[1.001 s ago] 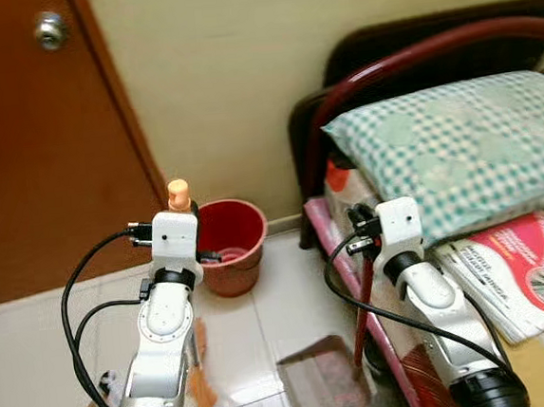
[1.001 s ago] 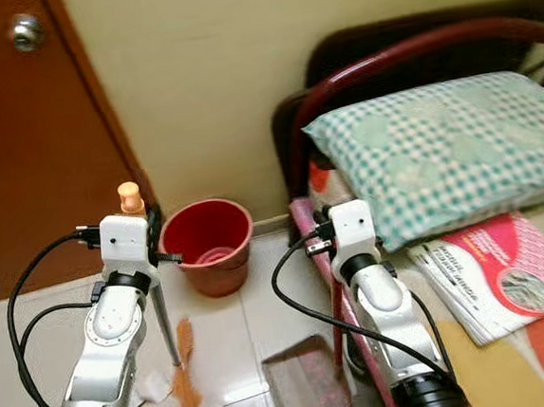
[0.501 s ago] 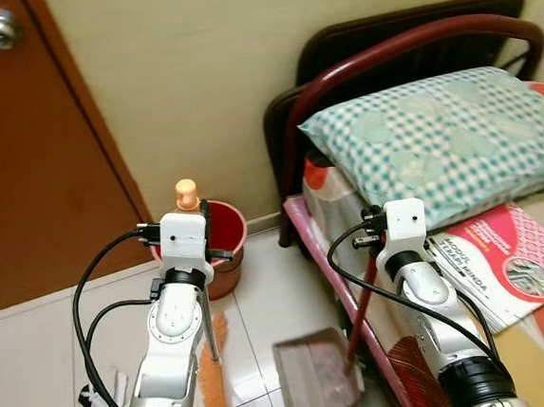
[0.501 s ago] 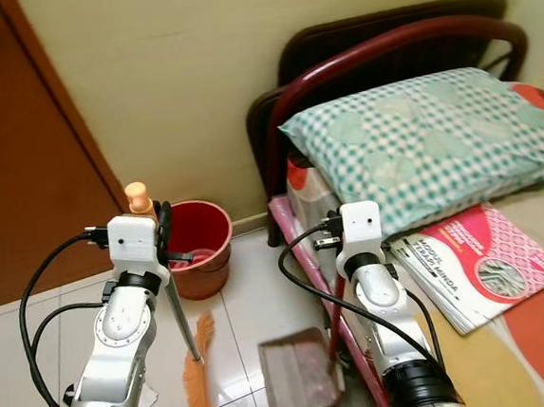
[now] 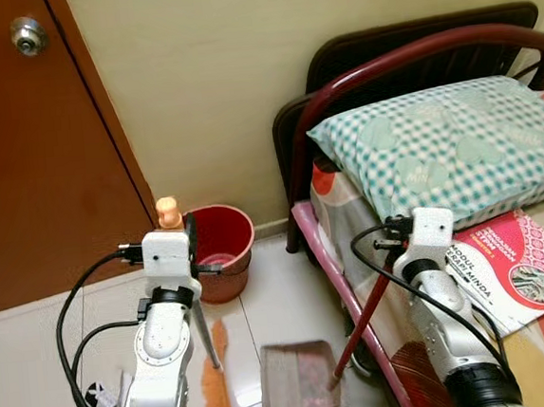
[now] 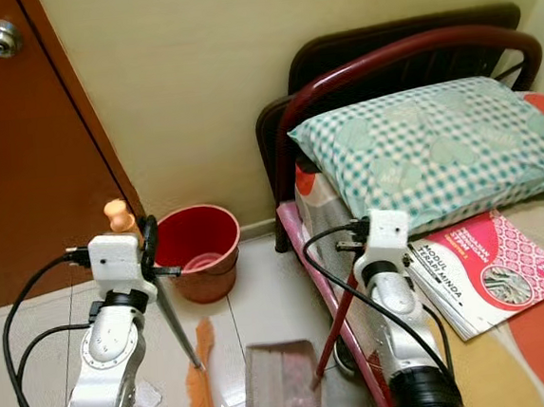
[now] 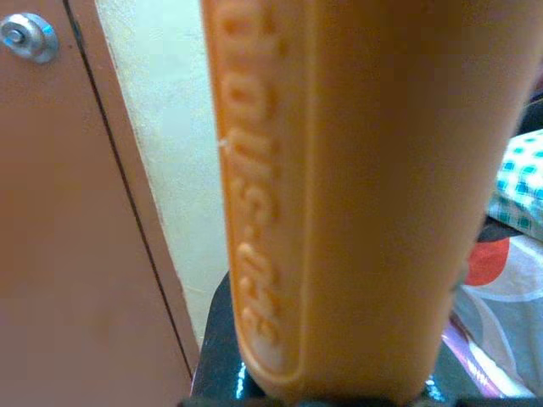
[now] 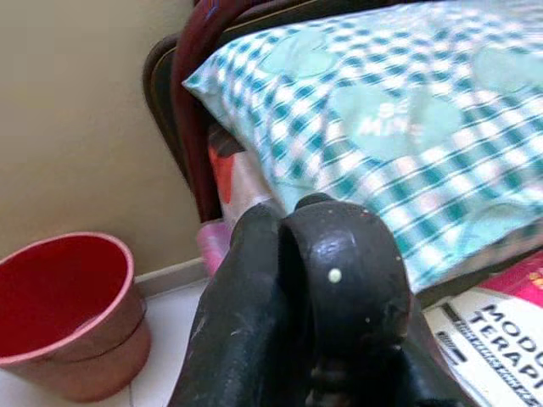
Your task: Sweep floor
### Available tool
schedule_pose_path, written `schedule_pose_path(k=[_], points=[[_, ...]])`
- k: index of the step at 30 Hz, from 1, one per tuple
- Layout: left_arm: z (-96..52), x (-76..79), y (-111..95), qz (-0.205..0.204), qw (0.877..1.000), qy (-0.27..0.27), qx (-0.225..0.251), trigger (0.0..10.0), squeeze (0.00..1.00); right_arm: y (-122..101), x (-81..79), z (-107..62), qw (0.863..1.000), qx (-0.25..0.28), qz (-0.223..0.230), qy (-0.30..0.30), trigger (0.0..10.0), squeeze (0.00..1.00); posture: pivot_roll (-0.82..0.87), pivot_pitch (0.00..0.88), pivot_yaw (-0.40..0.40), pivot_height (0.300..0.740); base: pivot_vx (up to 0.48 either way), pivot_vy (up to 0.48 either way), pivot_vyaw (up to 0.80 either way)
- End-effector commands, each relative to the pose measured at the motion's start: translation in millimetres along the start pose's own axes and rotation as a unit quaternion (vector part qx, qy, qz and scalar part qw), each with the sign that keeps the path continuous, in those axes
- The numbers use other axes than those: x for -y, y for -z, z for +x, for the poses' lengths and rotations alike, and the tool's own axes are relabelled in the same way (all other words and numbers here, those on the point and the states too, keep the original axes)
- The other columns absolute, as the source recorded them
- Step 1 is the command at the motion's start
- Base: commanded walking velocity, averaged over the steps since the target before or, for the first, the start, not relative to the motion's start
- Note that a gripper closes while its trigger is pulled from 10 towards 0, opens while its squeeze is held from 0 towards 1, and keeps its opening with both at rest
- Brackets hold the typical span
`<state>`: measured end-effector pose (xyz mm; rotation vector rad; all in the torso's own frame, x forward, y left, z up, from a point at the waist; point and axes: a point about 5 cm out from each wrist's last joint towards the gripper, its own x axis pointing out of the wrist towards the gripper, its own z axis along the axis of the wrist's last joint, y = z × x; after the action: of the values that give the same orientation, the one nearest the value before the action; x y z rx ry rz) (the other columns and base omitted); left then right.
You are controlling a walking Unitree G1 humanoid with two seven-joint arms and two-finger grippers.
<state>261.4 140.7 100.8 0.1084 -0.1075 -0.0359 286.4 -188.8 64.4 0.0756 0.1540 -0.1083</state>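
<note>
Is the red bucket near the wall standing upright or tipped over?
Upright: the red bucket stands on its base on the floor, its round open rim facing up.

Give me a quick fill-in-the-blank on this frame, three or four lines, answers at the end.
1. The left hand grips the orange-handled ____ whose bristles rest on the floor tiles.
2. The right hand holds the red handle of the ____ on the floor beside the bed.
3. The red bucket stands against the wall between the bed and the ____.
4. On the bed, the checked pillow lies beside a pink ____.

Answers: broom; dustpan; door; magazine
</note>
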Motion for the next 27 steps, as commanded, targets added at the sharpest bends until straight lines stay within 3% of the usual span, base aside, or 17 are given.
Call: schedule_pose_path(k=[1,9,27], points=[[-3.8,-4.0,11,0.008,0.999,-0.004,-0.032,10.0,0.00,-5,2.4,-1.7,1.000,0.008,0.007,0.008,10.0,0.00,0.00,0.000,0.001,0.740,0.000,0.000,0.00],[6.0,3.3,4,0.002,1.000,0.004,-0.021,10.0,0.00,-5,1.7,-6.2,1.000,0.001,0.007,0.006,10.0,0.00,-0.02,0.000,0.002,0.740,-0.237,0.000,0.00],[5.2,-2.4,7,0.012,1.000,0.003,-0.025,10.0,0.00,-9,4.3,-3.6,1.000,-0.001,0.003,0.008,10.0,0.00,-0.02,0.004,0.000,0.740,-0.300,0.000,0.00]])
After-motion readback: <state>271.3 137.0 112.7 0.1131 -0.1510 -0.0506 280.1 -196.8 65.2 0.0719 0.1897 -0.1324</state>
